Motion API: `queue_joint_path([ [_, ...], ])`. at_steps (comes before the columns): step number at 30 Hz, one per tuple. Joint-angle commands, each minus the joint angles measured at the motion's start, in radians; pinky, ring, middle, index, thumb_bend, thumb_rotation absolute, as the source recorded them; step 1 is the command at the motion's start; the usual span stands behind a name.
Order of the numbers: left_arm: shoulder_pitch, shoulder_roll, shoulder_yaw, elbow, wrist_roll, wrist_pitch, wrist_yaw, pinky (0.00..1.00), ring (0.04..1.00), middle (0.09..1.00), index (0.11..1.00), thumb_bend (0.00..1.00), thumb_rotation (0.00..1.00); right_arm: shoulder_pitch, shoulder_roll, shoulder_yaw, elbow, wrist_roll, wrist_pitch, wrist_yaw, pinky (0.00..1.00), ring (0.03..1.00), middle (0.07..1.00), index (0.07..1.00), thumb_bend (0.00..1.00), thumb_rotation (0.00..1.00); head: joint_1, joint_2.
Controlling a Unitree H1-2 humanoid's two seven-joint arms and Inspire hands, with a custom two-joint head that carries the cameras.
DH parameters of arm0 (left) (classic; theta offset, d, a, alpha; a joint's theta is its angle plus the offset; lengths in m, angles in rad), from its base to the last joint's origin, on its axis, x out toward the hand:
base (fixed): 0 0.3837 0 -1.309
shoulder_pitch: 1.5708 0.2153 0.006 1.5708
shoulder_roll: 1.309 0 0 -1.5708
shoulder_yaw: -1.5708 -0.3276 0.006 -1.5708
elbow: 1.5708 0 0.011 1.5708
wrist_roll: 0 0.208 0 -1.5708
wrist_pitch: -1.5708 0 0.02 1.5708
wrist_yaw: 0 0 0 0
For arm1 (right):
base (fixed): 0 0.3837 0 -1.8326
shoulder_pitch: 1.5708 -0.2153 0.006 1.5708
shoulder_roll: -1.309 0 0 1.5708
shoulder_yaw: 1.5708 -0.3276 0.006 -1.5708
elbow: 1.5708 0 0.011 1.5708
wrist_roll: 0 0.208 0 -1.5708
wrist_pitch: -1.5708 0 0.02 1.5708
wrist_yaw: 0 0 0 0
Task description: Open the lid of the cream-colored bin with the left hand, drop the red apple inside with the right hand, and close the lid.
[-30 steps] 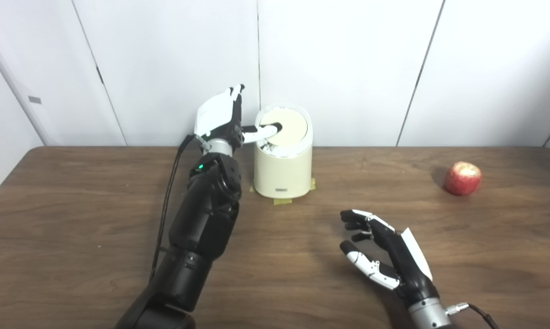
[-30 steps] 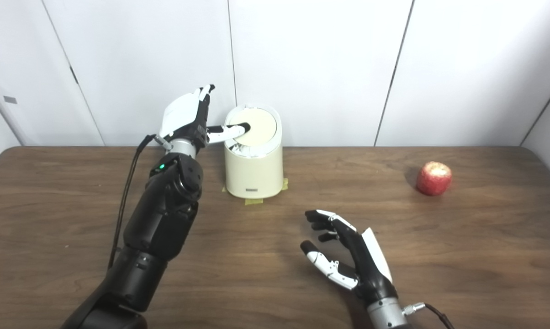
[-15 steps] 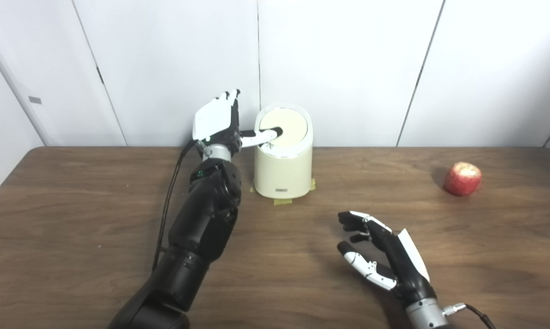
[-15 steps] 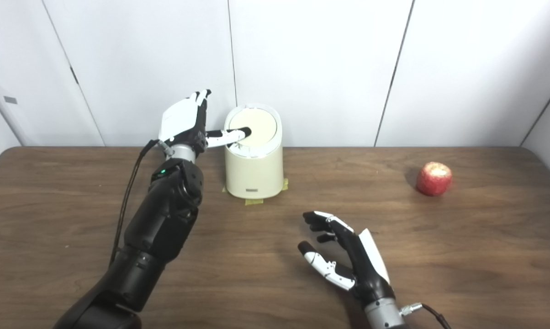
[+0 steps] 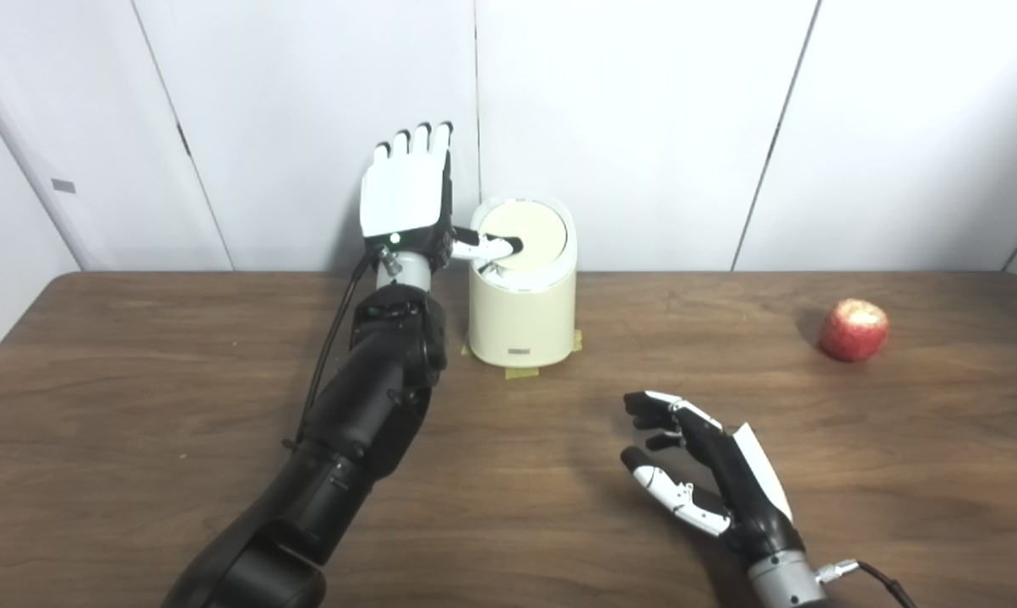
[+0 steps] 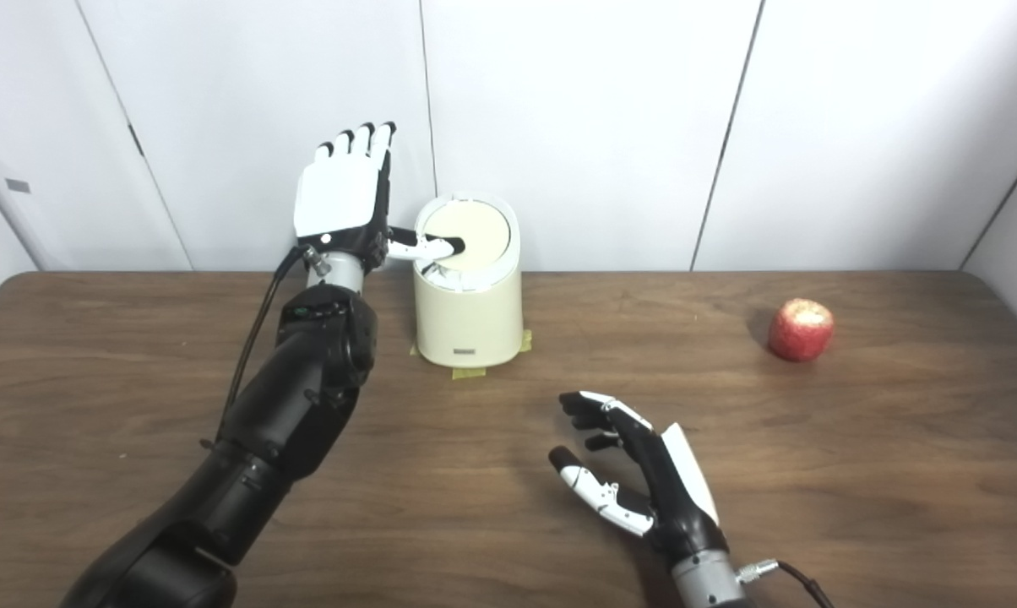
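The left hand (image 5: 407, 198) has turned with its fingers now spread upright, the thumb pressing the lid (image 5: 525, 234) of the cream-colored bin (image 5: 523, 283); opening seems underway. The right hand (image 5: 711, 485) waits half-curled, empty; the red apple (image 5: 853, 330) lies on the bench (image 5: 137, 405), well apart.

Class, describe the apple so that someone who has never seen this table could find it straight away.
Start at the long brown wooden table against the white wall. Go to its far right end, well away from the cream bin. The apple lies there alone, the only small, round, red thing.
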Motion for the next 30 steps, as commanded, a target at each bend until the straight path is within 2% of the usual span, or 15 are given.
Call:
queue_joint_path([
  [1,-0.017,0.020,0.007,0.002,0.017,0.009,-0.012,1.00,1.000,1.000,0.996,0.94,0.16,-0.025,0.005,-0.001,-0.036,0.004,-0.021,-0.013,0.65,0.748,0.765,0.756,0.25,0.53,-0.001,0.002],
  [2,-0.014,0.018,0.014,-0.003,0.007,0.009,-0.019,1.00,1.000,1.000,0.997,0.88,0.28,-0.024,0.004,0.000,-0.038,0.002,-0.020,-0.013,0.66,0.748,0.765,0.755,0.25,0.54,0.000,0.002],
  [3,-0.011,0.016,0.019,-0.007,0.000,0.009,-0.024,1.00,1.000,1.000,0.999,0.76,0.50,-0.024,0.004,0.000,-0.040,0.000,-0.020,-0.013,0.66,0.749,0.765,0.755,0.25,0.54,0.000,0.002],
  [4,-0.004,0.009,0.035,-0.026,-0.030,0.008,-0.021,1.00,1.000,1.000,0.999,0.75,0.53,-0.024,0.004,0.000,-0.039,0.000,-0.021,-0.014,0.66,0.749,0.765,0.755,0.25,0.54,0.000,0.004],
  [5,0.003,0.001,0.051,-0.045,-0.058,0.008,-0.017,1.00,1.000,1.000,0.991,0.66,0.81,-0.024,0.004,0.000,-0.039,-0.002,-0.022,-0.015,0.66,0.749,0.763,0.753,0.25,0.54,0.001,0.004],
  [6,0.008,-0.004,0.063,-0.058,-0.076,0.007,-0.013,1.00,1.000,0.999,0.986,0.65,0.90,-0.024,0.004,0.000,-0.039,-0.003,-0.022,-0.016,0.66,0.748,0.762,0.752,0.25,0.54,0.002,0.005],
  [8,0.024,-0.029,0.117,-0.106,-0.166,0.000,-0.004,1.00,1.000,0.995,0.972,0.65,0.98,-0.025,0.001,0.001,-0.038,-0.005,-0.026,-0.015,0.66,0.749,0.763,0.752,0.25,0.54,-0.003,0.005],
  [12,0.059,-0.089,0.284,-0.224,-0.455,-0.085,0.000,0.99,1.000,1.000,0.979,0.68,1.00,-0.026,0.000,-0.001,-0.036,-0.002,-0.029,-0.016,0.65,0.746,0.763,0.753,0.25,0.55,-0.005,0.006],
  [14,0.076,-0.104,0.335,-0.265,-0.548,-0.155,0.033,0.92,0.984,0.998,0.978,0.63,1.00,-0.026,0.000,-0.003,-0.032,0.005,-0.033,-0.016,0.65,0.745,0.763,0.753,0.25,0.54,-0.002,0.002],
  [16,0.098,-0.106,0.370,-0.313,-0.634,-0.240,0.049,0.88,0.960,0.984,0.968,0.58,1.00,-0.025,-0.001,-0.003,-0.032,0.009,-0.030,-0.013,0.65,0.746,0.764,0.755,0.25,0.54,-0.002,0.000],
  [21,0.164,-0.076,0.415,-0.470,-0.811,-0.378,0.009,0.90,0.943,0.945,0.937,0.64,1.00,-0.028,-0.003,-0.006,-0.026,0.019,-0.039,-0.013,0.65,0.745,0.765,0.758,0.25,0.54,0.001,-0.003],
  [25,0.249,-0.038,0.436,-0.598,-0.905,-0.422,-0.026,0.82,0.880,0.874,0.865,0.45,1.00,-0.028,-0.005,-0.008,-0.024,0.020,-0.036,-0.016,0.64,0.741,0.764,0.758,0.25,0.55,0.010,-0.006],
  [26,0.296,-0.024,0.437,-0.632,-0.920,-0.460,-0.035,0.80,0.861,0.855,0.849,0.40,1.00,-0.027,-0.003,-0.008,-0.025,0.026,-0.036,-0.014,0.64,0.740,0.765,0.759,0.25,0.55,0.010,-0.006],
  [27,0.329,-0.013,0.436,-0.655,-0.928,-0.487,-0.040,0.76,0.818,0.814,0.803,0.29,0.89,-0.026,-0.001,-0.007,-0.027,0.031,-0.035,-0.013,0.64,0.739,0.767,0.760,0.24,0.54,0.010,-0.006],
  [30,0.461,-0.004,0.442,-0.689,-0.976,-0.587,-0.043,0.71,0.768,0.769,0.749,0.24,0.69,-0.027,0.000,-0.006,-0.032,0.025,-0.027,-0.013,0.65,0.742,0.766,0.757,0.23,0.52,0.004,-0.007],
])
